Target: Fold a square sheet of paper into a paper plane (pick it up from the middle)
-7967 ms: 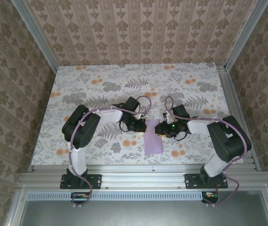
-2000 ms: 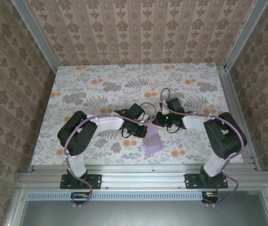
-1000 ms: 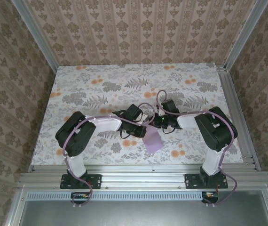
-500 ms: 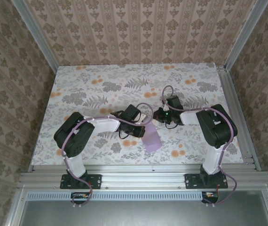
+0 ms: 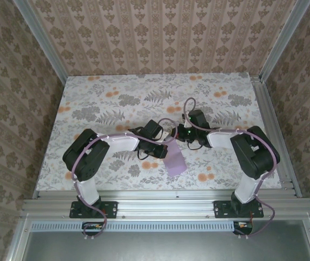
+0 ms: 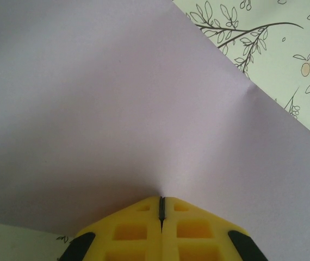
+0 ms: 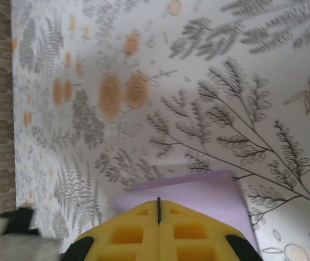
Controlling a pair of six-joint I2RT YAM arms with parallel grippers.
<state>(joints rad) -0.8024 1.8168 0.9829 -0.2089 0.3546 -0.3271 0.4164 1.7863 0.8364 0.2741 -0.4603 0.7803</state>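
1 item matters here: the square sheet of paper [image 5: 175,162]. It is pale lilac and lies just below the centre of the overhead view, nearest the arm bases. It reads as a narrow, slightly tilted strip, so I judge it already folded once, though the layers cannot be made out.

At its upper left edge, the left gripper [image 6: 161,206] has its 2 yellow fingers pressed together. In the left wrist view the sheet's surface meets the seam between them, with soft shading fanning out from that spot. It looks pinched there.

Just above, at the sheet's upper end, the right gripper [image 7: 159,206] is also closed. A lilac corner lies just past its tips at the bottom of the right wrist view. Whether they touch it I cannot tell.

Beyond both, the floral tabletop [image 5: 106,98] stretches toward the top of the frame.

The paper should be feather-light and limp, quick to crease at any pinch and ready to slide. It is best held at an edge near mid-length, with the other fingertips pressing it flat.
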